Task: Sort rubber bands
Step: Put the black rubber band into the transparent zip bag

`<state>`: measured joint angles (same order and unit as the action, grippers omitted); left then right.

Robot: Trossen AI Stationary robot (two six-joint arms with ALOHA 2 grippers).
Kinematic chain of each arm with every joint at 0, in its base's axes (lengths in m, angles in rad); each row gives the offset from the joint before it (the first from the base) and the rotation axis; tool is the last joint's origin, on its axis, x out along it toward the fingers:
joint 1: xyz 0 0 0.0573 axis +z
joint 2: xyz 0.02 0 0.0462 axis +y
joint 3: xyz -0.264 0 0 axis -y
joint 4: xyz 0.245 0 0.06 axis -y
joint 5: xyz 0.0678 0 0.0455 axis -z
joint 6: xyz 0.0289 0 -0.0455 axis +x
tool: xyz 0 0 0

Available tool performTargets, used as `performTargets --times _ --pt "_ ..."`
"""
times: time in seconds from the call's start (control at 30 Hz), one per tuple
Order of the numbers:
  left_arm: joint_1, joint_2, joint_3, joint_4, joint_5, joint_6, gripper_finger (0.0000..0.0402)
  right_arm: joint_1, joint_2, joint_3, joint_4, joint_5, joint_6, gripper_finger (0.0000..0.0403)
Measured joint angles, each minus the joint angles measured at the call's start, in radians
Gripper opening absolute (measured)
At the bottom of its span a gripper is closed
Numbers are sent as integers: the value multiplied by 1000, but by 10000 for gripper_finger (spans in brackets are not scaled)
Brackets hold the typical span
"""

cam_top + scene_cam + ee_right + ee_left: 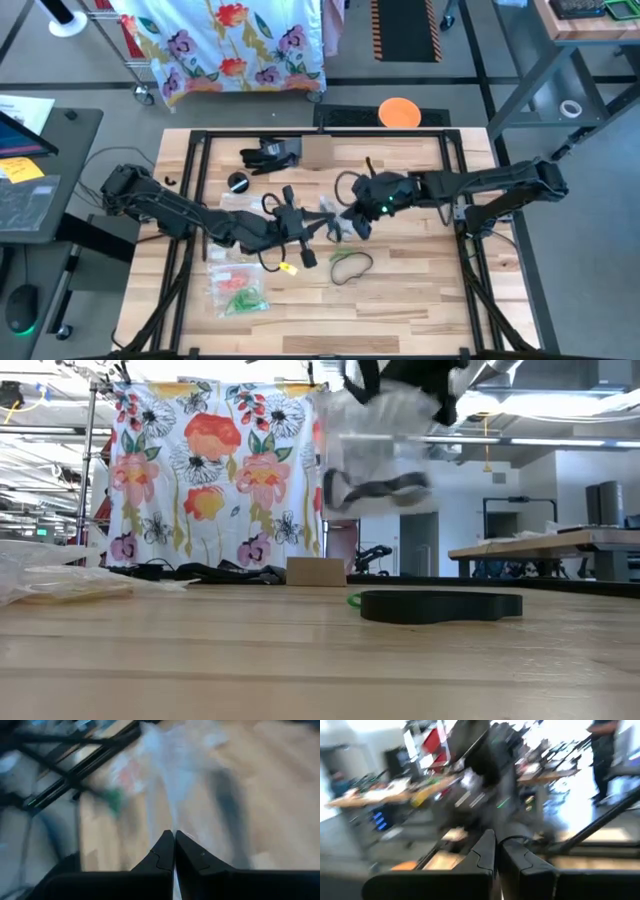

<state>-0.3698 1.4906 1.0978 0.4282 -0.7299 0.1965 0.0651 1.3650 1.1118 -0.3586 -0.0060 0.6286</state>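
Here we see both arms meeting over the middle of the table (420,290). The left end effector (318,232) reaches in from the left, its fingers (487,852) pressed together. The right end effector (352,218) comes from the right, fingers (167,851) also together, pinching the edge of a clear plastic bag (175,775) that hangs from the tips. In the low view that bag (375,460) dangles in the air above the table with a dark band shape showing through it; we cannot tell whether the left end effector grips the same bag or merely sits against it.

The rubber bands lie mostly away from both end effectors. A cluster of red, orange and green rubber bands (238,288) sits inside another clear bag (222,268) near the front left of the table, below the left arm and well apart from its tip. A dark and green looped band (350,265) rests on the bare wood just in front of the right end effector, near but not touching. In the low view this loop (440,605) lies flat on the table.
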Motion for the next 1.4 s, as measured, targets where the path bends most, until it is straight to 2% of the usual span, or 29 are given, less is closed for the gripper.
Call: performTargets --times 0.1,0.17,0.33,0.47,0.77,1.07,1.4 --pt "18 0 -32 120 107 23 0 -6 6 -26 39 0 3 0" --pt "38 0 -39 140 171 8 0 -12 5 -30 81 -20 3 0" --pt "99 47 -41 124 190 -34 0 -17 5 -29 125 -46 -1 0" --pt "137 91 -42 127 264 -74 0 -16 4 -29 149 -77 -11 0" --pt "163 113 -40 42 248 -115 0 -1 3 -29 158 -106 -27 0" --pt "57 110 -40 49 24 26 0 -22 0 -29 165 -103 -36 0" --pt "50 111 -40 -34 -8 -30 0 -35 -1 -29 177 -99 -36 0"
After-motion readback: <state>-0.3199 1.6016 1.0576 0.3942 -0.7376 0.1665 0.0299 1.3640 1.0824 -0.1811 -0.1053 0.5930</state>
